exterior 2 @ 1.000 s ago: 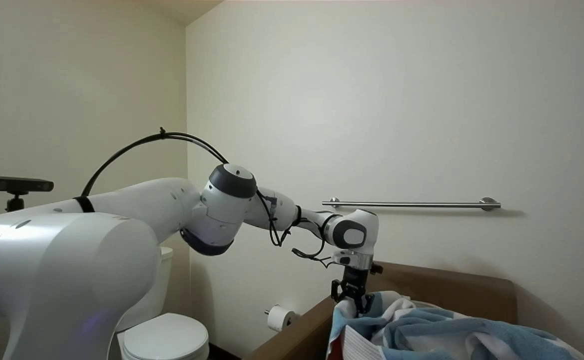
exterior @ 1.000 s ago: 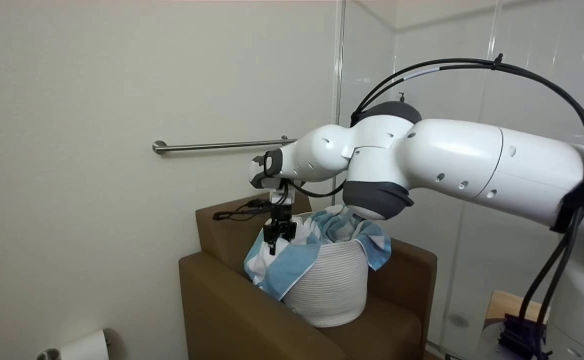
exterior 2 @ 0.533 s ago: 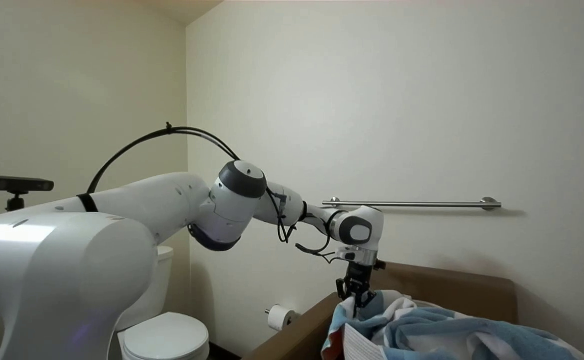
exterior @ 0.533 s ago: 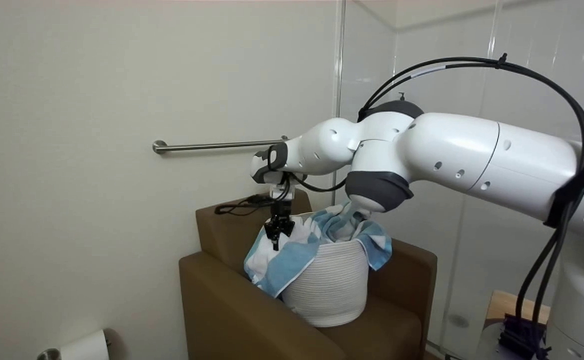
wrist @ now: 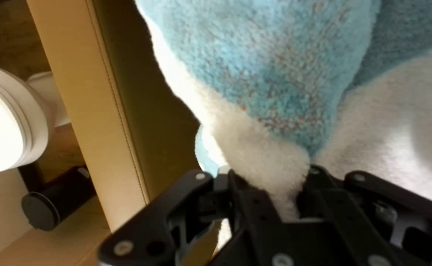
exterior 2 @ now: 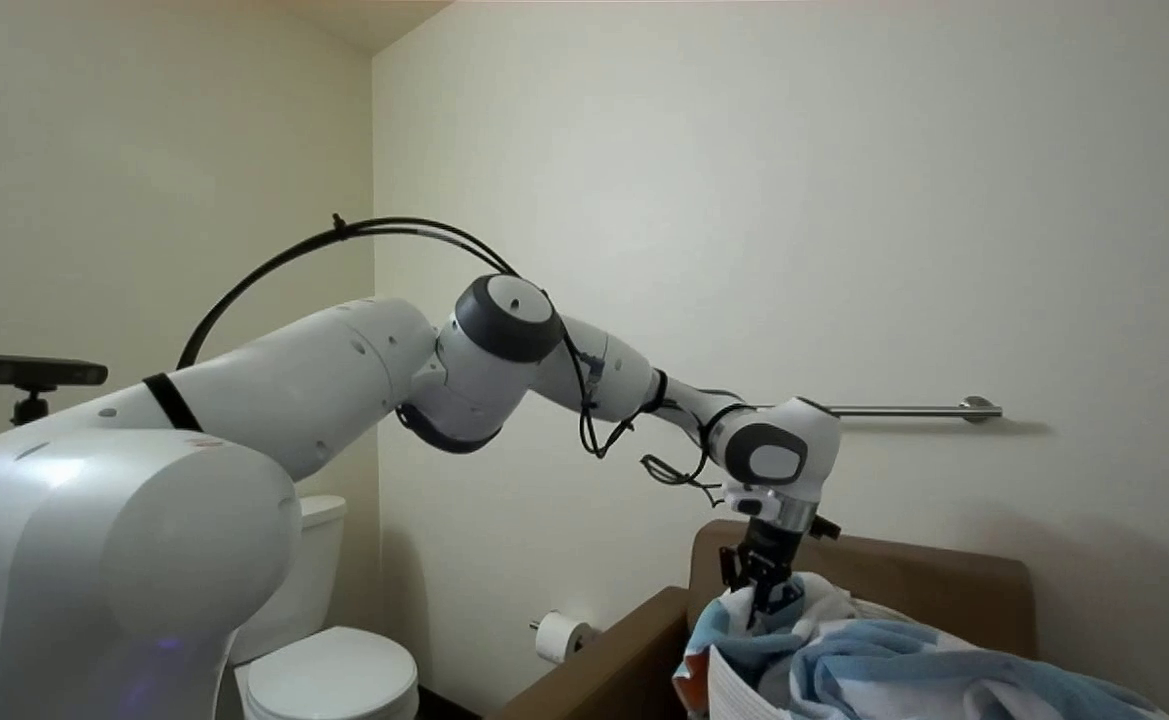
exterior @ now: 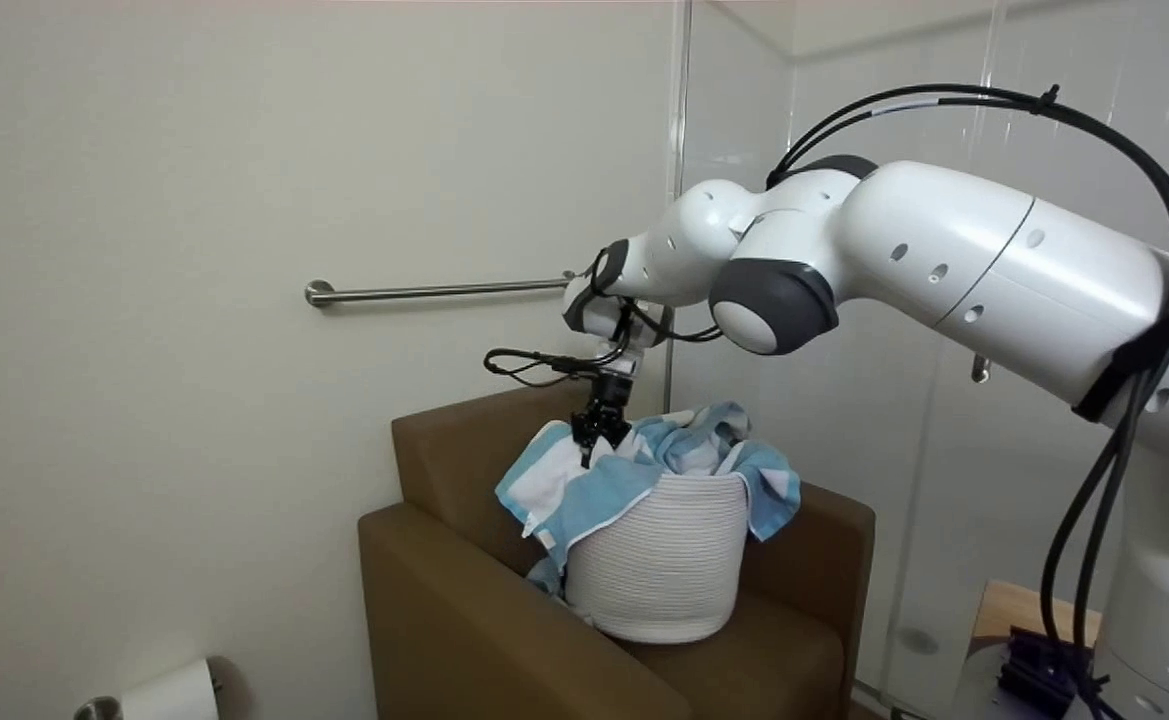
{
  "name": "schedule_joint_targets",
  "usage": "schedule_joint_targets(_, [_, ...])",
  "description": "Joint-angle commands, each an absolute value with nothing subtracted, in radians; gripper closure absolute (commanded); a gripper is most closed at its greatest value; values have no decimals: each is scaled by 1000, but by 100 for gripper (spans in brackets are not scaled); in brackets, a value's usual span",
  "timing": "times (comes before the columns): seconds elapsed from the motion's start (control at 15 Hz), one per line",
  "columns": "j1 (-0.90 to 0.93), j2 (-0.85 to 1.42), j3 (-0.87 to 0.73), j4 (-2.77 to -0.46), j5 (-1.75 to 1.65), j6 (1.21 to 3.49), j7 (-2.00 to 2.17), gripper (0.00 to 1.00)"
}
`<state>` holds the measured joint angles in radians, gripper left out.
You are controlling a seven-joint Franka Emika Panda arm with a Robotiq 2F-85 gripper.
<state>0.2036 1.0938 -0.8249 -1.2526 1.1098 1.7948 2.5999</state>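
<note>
A: Progress, quick: what can be marked as done?

B: The grasp, by the look of it. A white fold of the striped towel (exterior: pixel 612 487) is caught in the pincer (wrist: pixel 275 184), and in an exterior view the cloth is tented into a small peak at the tips.

A: And left?

B: The bulk, judged from how it lies. The towel is not lifted clear: its middle is bunched in the mouth of the white basket (exterior: pixel 669 560), and a flap is hung over the rim on either side. Early stage, probably.

A: Basket location?

B: Set on the seat of the brown armchair (exterior: pixel 504 610), roughly upright.

A: Pincer spread?

B: Narrow. In the wrist view the fingers (wrist: pixel 262 218) are held close together, parted only by the pinched fold. Nothing else is seen gripped.

A: Basket touched by it?

B: Cannot be told; the rim is hidden by cloth near the tips. Whether one piece of cloth or several is bunched there can't be made out either.
</note>
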Motion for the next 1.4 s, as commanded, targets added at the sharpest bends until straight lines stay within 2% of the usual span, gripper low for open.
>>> schedule_joint_targets(0.0, [89, 917, -721, -1395, 1069, 1863, 2600, 88])
schedule_joint_targets(0.07, [128, 968, -831, -1397, 1186, 1808, 2585, 88])
schedule_joint_targets(0.67, [97, 862, -867, -1530, 1371, 1812, 2601, 89])
schedule_joint_targets(1.33, [341, 649, -1021, -1877, 1402, 2014, 2584, 88])
